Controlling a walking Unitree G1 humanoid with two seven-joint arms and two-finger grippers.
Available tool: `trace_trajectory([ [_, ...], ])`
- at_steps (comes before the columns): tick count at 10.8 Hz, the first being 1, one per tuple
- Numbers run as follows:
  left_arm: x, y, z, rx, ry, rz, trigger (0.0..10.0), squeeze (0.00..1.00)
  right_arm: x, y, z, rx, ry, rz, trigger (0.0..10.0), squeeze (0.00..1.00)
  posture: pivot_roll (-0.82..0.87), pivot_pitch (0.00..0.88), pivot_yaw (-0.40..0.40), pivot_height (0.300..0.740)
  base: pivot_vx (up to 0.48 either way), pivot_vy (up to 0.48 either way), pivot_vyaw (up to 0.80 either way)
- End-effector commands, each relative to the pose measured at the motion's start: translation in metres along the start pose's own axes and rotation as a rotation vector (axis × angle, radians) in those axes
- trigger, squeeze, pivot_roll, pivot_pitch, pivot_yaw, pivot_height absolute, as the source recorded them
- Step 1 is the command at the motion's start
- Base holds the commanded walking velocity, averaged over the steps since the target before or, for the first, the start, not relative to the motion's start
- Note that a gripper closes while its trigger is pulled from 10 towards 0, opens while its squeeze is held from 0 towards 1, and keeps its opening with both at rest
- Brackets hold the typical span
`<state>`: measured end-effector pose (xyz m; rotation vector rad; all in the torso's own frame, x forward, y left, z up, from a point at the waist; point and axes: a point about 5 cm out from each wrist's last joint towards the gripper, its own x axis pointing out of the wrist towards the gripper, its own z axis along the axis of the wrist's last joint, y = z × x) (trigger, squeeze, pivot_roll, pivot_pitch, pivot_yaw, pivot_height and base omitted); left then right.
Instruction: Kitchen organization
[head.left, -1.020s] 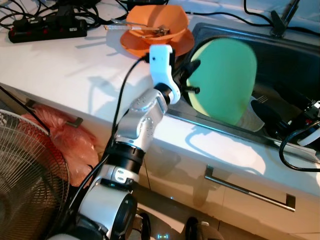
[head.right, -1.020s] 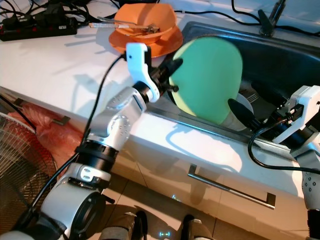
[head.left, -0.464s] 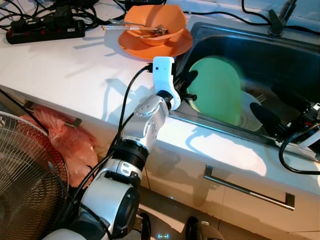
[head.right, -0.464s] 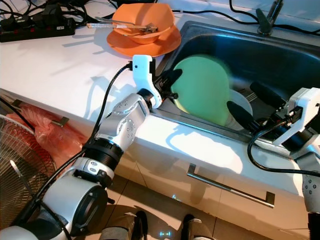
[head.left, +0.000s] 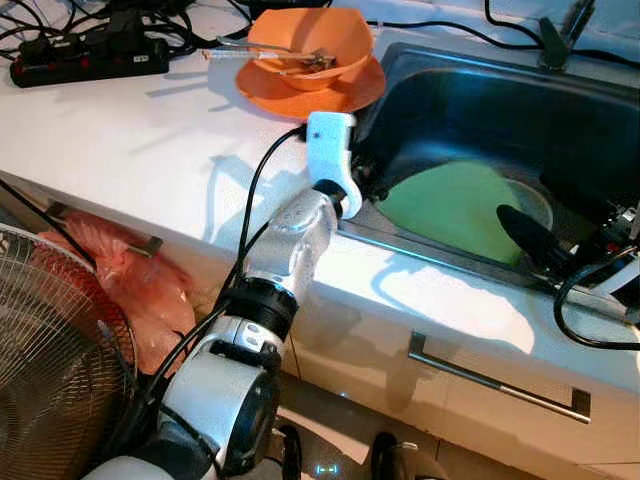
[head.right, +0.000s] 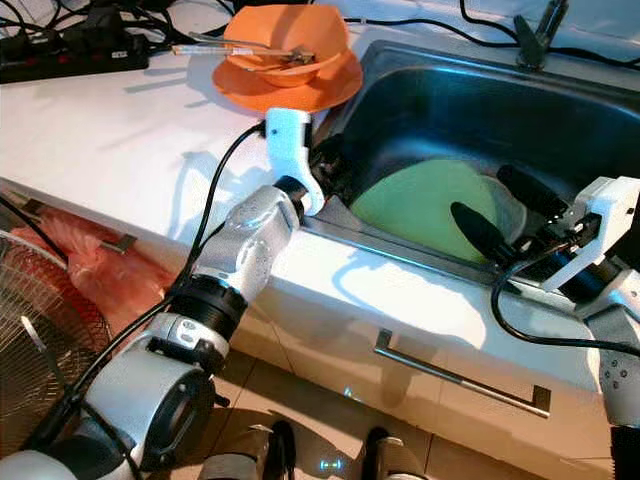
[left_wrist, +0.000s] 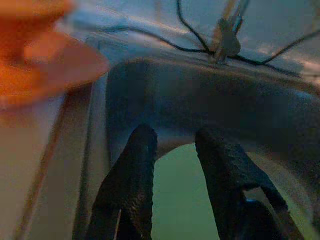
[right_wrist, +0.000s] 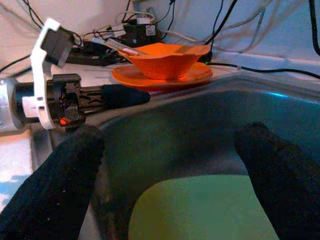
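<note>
A round green plate (head.left: 450, 205) lies nearly flat on the bottom of the steel sink (head.left: 470, 95). At the sink's left rim, my left gripper (head.right: 330, 165) points sideways over the basin. In the left wrist view its fingers (left_wrist: 130, 175) are open with nothing between them, and the green plate (left_wrist: 175, 200) lies just below. From the right, my right gripper (head.right: 500, 210) reaches in over the plate's right edge. Its fingers (right_wrist: 60, 185) are spread wide open above the plate (right_wrist: 210, 210).
An orange bowl (head.left: 310, 40) holding utensils sits on an orange plate (head.left: 320, 92) on the white counter left of the sink. A black power strip (head.left: 90, 62) and cables lie at the back left. A fan (head.left: 50, 350) and a pink bag (head.left: 130, 280) stand below.
The green plate, held upright over the sink by my left gripper, has come down and now lies in the basin. The left gripper has let go of it.
</note>
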<state>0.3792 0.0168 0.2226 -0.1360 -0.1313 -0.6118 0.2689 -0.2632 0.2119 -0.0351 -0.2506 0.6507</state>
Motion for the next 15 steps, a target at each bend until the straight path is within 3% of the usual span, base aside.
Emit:
trace_trajectory([
  [1,0.0,-0.002,0.013,0.082,-0.054,0.002,10.0,0.0,0.002,0.003,0.002,-0.005,-0.005,0.014,10.0,0.0,0.03,0.212,0.058,0.74,0.0,0.0,0.0],
  [2,-0.015,0.015,0.032,0.243,-0.136,0.077,10.0,0.0,0.004,0.004,0.001,0.0,-0.011,0.014,10.0,0.0,0.04,0.212,0.057,0.74,0.0,0.0,0.0],
  [4,-0.039,0.033,0.058,0.388,-0.229,0.156,10.0,0.0,0.01,0.004,0.0,0.011,-0.04,-0.004,10.0,0.0,0.06,0.203,0.056,0.74,0.0,0.0,0.0],
  [5,-0.05,0.045,0.055,0.441,-0.233,0.229,10.0,0.0,0.019,0.01,-0.001,0.02,-0.063,0.001,10.0,0.0,0.07,0.192,0.056,0.74,0.0,0.0,0.0],
  [6,-0.069,0.06,0.048,0.441,-0.215,0.291,10.0,0.0,0.025,0.013,-0.004,0.033,-0.076,0.003,10.0,0.0,0.07,0.181,0.053,0.74,0.0,0.0,0.0],
  [7,-0.08,0.065,0.041,0.448,-0.174,0.32,10.0,0.0,0.029,0.015,-0.006,0.044,-0.086,0.003,10.0,0.0,0.07,0.179,0.052,0.74,0.0,0.0,0.0],
  [9,-0.09,0.078,0.026,0.383,-0.1,0.374,10.0,0.0,0.038,0.013,-0.005,0.033,-0.119,-0.047,10.0,0.0,0.08,0.163,0.052,0.74,0.0,0.0,0.0],
  [11,-0.103,0.093,0.014,0.241,-0.144,0.463,10.0,0.0,0.049,-0.007,0.001,0.019,-0.203,-0.325,10.0,0.0,0.08,0.164,0.047,0.74,0.0,0.0,0.0],
  [13,-0.108,0.095,0.028,0.247,-0.226,0.511,10.0,0.0,0.064,0.007,-0.002,0.036,-0.221,-0.305,10.0,0.0,0.09,0.173,0.043,0.74,0.0,0.0,0.0],
  [15,-0.111,0.098,0.03,0.267,-0.228,0.546,10.0,0.0,0.073,0.014,-0.007,0.056,-0.232,-0.312,10.0,0.0,0.09,0.178,0.04,0.74,0.0,0.0,0.0],
])
